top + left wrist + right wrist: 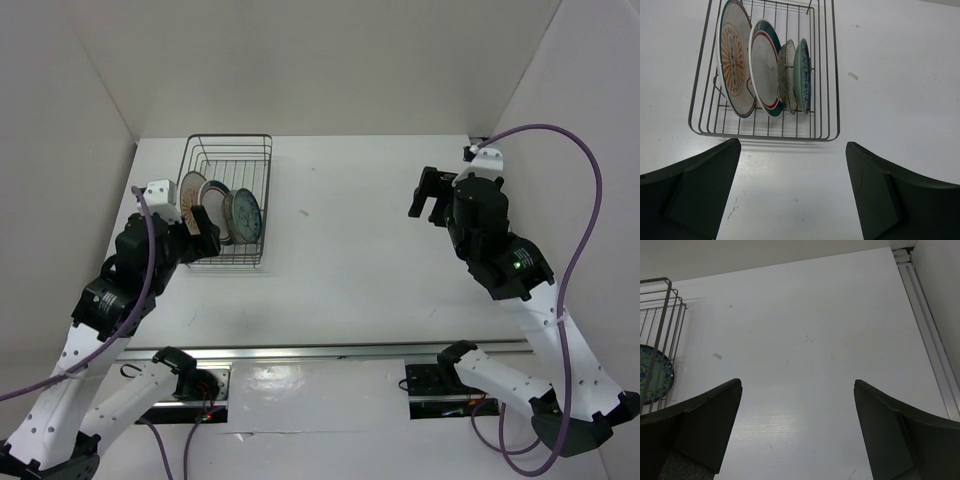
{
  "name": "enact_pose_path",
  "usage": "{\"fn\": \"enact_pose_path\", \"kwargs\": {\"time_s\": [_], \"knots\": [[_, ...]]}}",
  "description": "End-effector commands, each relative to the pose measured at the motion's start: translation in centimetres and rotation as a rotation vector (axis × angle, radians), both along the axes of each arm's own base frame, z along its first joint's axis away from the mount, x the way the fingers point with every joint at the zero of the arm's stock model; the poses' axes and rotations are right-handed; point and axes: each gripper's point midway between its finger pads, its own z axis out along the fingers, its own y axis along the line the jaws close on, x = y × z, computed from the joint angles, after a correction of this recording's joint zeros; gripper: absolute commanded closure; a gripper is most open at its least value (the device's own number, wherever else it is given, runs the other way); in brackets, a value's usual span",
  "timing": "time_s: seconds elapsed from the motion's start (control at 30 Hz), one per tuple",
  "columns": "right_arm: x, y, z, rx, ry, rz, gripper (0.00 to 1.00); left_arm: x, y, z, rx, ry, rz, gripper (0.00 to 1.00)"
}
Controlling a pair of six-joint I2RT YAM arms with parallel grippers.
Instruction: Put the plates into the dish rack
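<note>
Left wrist view: left end effector gapes wide, empty.

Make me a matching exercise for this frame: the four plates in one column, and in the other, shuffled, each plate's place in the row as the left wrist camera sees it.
Things:
1. orange sunburst plate
2. teal plate
3. grey plate
4. red-and-green-rimmed plate

Places in the row, all standing on edge in the rack:
A. second from the left
B. right end
C. left end
D. third from the left

Pairs: 1-C, 2-B, 3-D, 4-A.
</note>
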Motion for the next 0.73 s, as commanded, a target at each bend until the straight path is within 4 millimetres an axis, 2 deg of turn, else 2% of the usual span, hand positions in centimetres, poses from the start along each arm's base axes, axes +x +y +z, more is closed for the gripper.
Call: {"fn": "enact_pose_path", "kwargs": {"time_s": [0.0, 0.3, 0.7], "knots": [[-0.46, -0.72, -0.3, -0.033, 0.017, -0.037, 0.0, 0.52, 0.16, 1.39, -0.035, -0.056, 0.019, 0.0], [-0.69, -0.44, 0.52, -0.022, -0.009, -0.027, 0.0, 0.78, -0.07, 1.35, -0.041, -0.053, 0.01, 0.0], [-0.53, -0.82, 0.04, -0.027, -0.006, -0.057, 0.0, 1.07, -0.27, 1.28, -0.047, -0.049, 0.002, 0.0]]}}
